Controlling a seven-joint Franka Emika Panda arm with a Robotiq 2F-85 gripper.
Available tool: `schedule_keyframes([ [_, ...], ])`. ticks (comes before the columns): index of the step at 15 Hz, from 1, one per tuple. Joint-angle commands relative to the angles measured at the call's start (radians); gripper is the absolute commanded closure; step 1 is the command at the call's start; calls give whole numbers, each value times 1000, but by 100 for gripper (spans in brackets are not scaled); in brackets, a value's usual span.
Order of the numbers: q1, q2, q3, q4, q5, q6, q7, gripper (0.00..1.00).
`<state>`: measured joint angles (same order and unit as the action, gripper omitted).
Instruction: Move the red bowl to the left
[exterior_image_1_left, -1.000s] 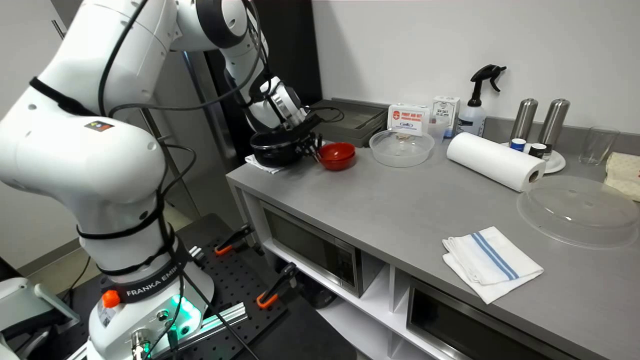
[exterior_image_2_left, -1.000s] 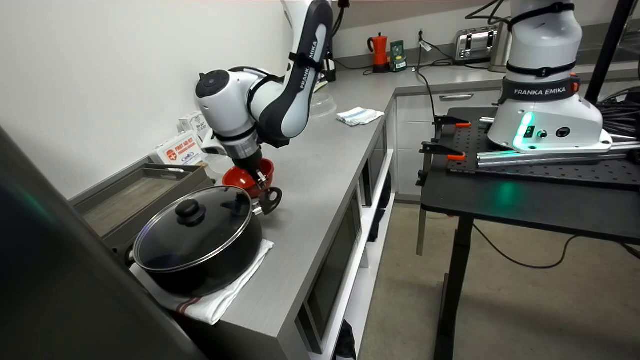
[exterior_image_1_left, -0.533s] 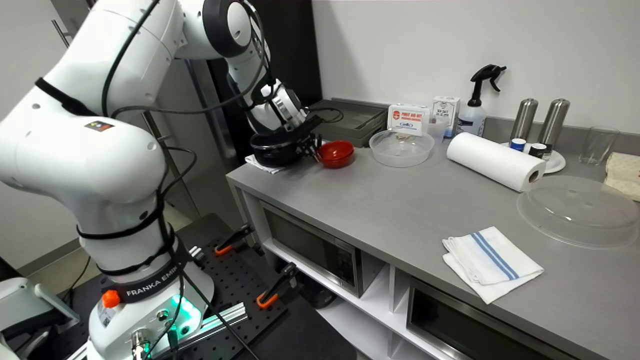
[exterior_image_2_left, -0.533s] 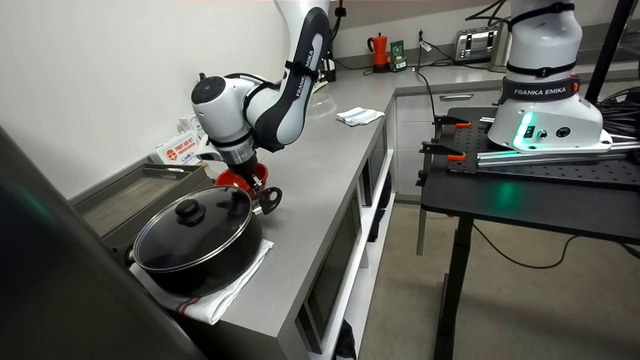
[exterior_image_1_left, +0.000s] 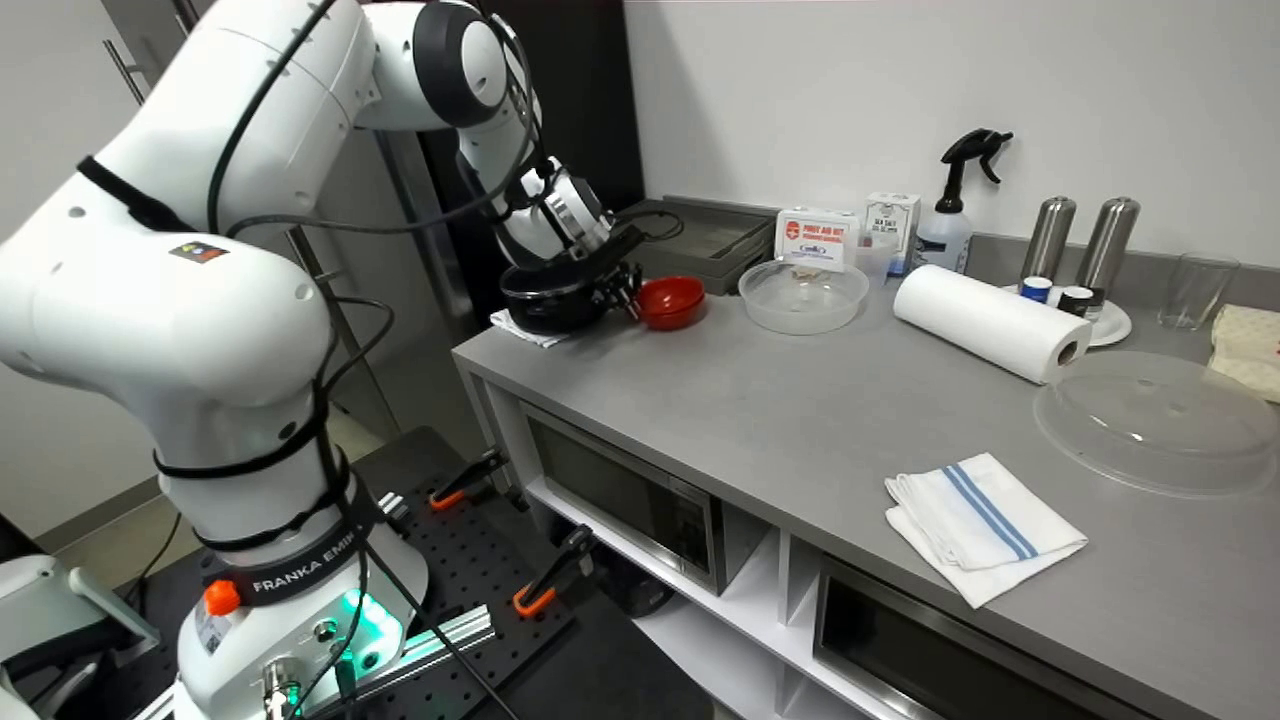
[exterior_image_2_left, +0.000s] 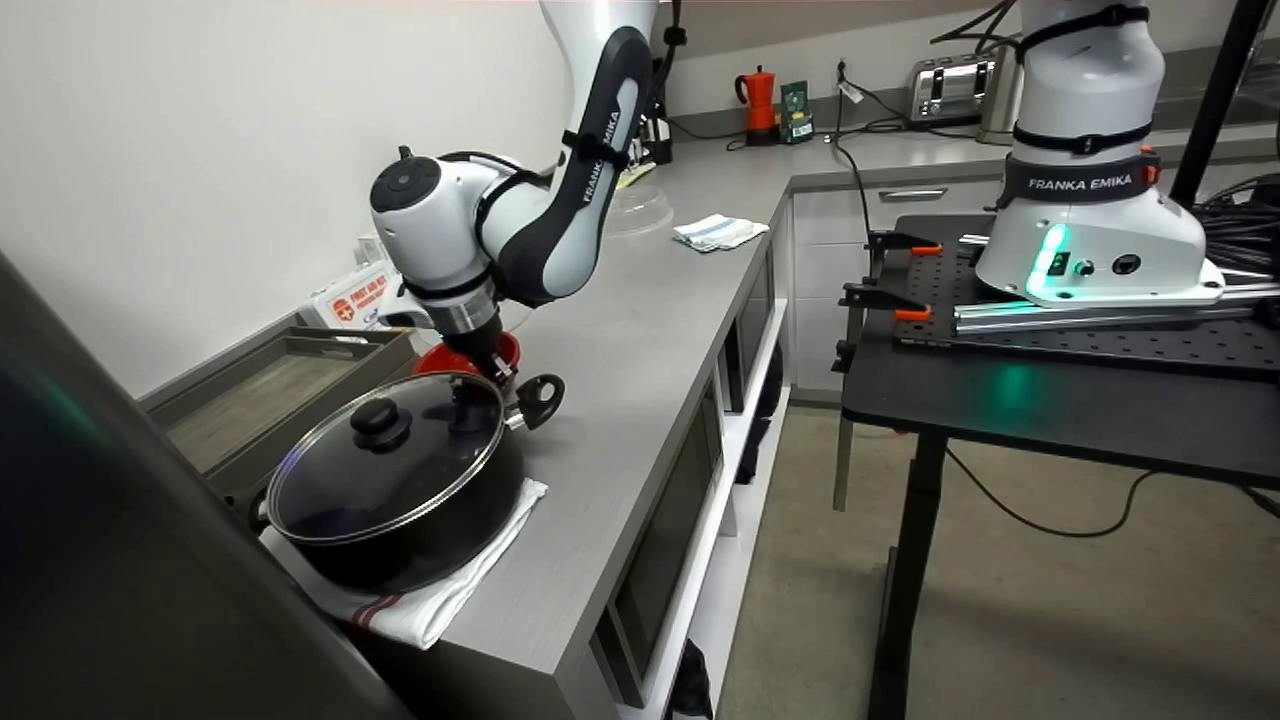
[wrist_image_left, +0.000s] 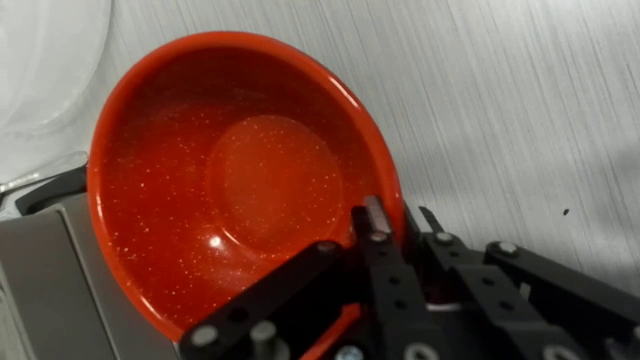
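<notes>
The glossy red bowl (exterior_image_1_left: 672, 294) is at the far left part of the counter, right beside the black pot. It also shows in an exterior view (exterior_image_2_left: 438, 362), partly hidden behind the pot and my gripper, and large in the wrist view (wrist_image_left: 250, 165). My gripper (wrist_image_left: 394, 212) is shut on the bowl's rim, one finger inside and one outside. The gripper also shows at the bowl's pot-side edge in both exterior views (exterior_image_1_left: 632, 308) (exterior_image_2_left: 503, 374). I cannot tell whether the bowl's base touches the counter.
The lidded black pot (exterior_image_2_left: 400, 555) stands on a white cloth close to the gripper, its handle (exterior_image_2_left: 541, 402) sticking out. A grey tray (exterior_image_1_left: 700, 245) lies behind the bowl. A clear round container (exterior_image_1_left: 805, 318) stands beside it, then a paper towel roll (exterior_image_1_left: 985, 320).
The red bowl has moved together with my gripper, a short way toward the tray and the wall. The arm has shifted along with it. The grip has not visibly changed.
</notes>
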<state>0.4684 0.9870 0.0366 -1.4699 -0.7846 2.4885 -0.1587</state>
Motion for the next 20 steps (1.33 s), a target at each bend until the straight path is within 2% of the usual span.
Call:
schedule_keyframes([
  [1, 4, 44, 5, 85, -20, -23, -34, 97],
  [8, 2, 109, 3, 225, -1, -64, -68, 97],
  [15, 3, 160, -3, 312, 4, -96, -69, 97],
  [16, 3, 165, -4, 319, 4, -98, -68, 76],
  [17, 2, 169, -4, 327, 5, -102, -68, 65],
  [18, 2, 174, -5, 335, 6, -105, -68, 60],
  [20, 3, 180, -7, 345, 6, -108, -66, 45],
])
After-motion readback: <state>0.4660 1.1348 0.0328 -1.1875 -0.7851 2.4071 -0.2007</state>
